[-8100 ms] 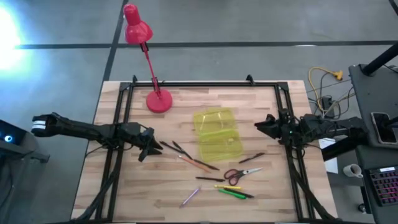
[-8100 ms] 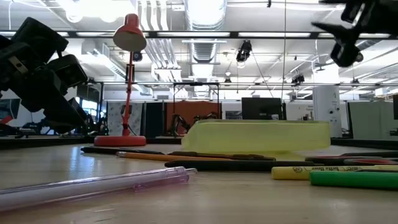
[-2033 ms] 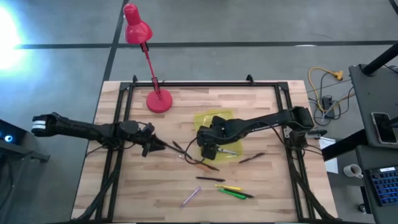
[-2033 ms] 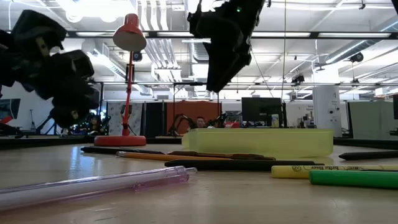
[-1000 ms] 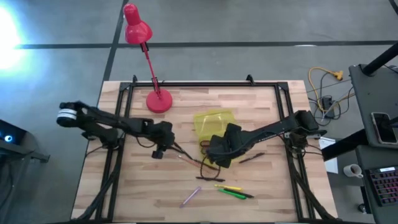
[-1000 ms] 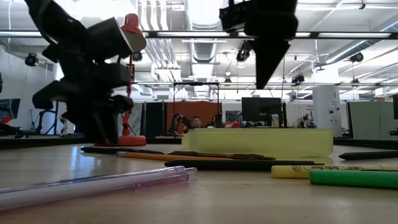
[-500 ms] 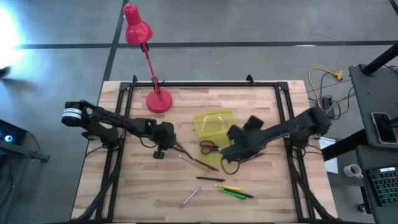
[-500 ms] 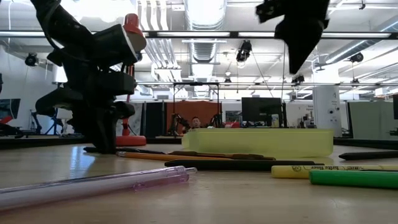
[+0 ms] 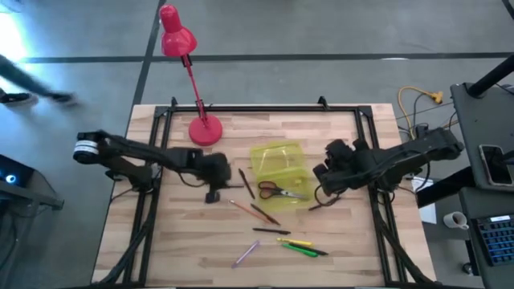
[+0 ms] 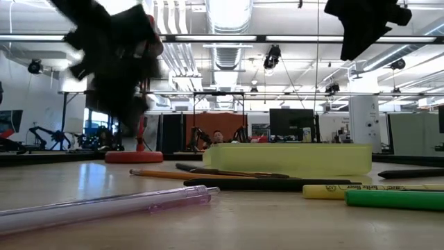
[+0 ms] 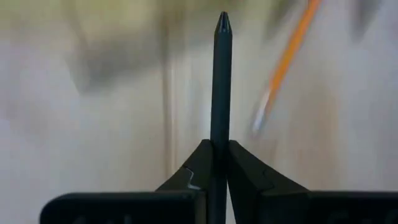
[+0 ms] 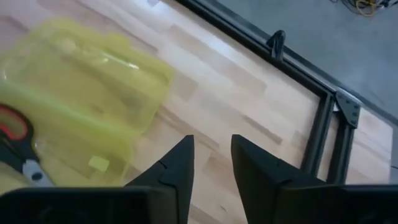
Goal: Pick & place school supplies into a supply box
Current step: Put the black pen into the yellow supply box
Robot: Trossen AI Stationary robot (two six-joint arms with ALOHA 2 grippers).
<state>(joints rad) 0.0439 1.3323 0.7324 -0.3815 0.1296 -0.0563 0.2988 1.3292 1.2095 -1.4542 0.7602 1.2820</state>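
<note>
High view: I see my left gripper (image 9: 227, 178) just left of the translucent yellow-green rectangular plastic supply box (image 9: 280, 160), clamped on a thin dark pencil (image 9: 245, 183) that sticks out toward the box, its tip just short of the box's left edge. The small red-handled scissors (image 9: 280, 191) lie in the near half of the box. My right gripper (image 9: 320, 176) sits just right of the box, nothing in it. On the wooden table (image 9: 337, 249) near the box: an orange-brown pencil (image 9: 242, 207), a dark brown pencil (image 9: 264, 213), a black pen (image 9: 271, 231), a yellow marker (image 9: 294, 241), a green marker (image 9: 300, 250), a pale purple pen (image 9: 246, 254), and a dark pen (image 9: 323, 201) under the right arm. Red desk lamp (image 9: 193, 80) at the far left.

Low view: box (image 10: 291, 158) is mid-scene, pale yellow wall, closest to the camera are the purple pen (image 10: 104, 207), yellow marker (image 10: 371, 191) and green marker (image 10: 395, 200). Left gripper is a dark blur up left, right gripper up right; can't judge either's fingers here.

Left wrist view: left gripper (image 11: 219, 152) is closed tight on the dark pencil (image 11: 219, 81), which points straight out; a blurred orange pencil (image 11: 283, 68) lies beyond.

Right wrist view: right gripper (image 12: 212, 149) has a narrow gap between its fingers, holding nothing; box (image 12: 81, 81) and scissors (image 12: 18, 146) lie just ahead to one side.
</note>
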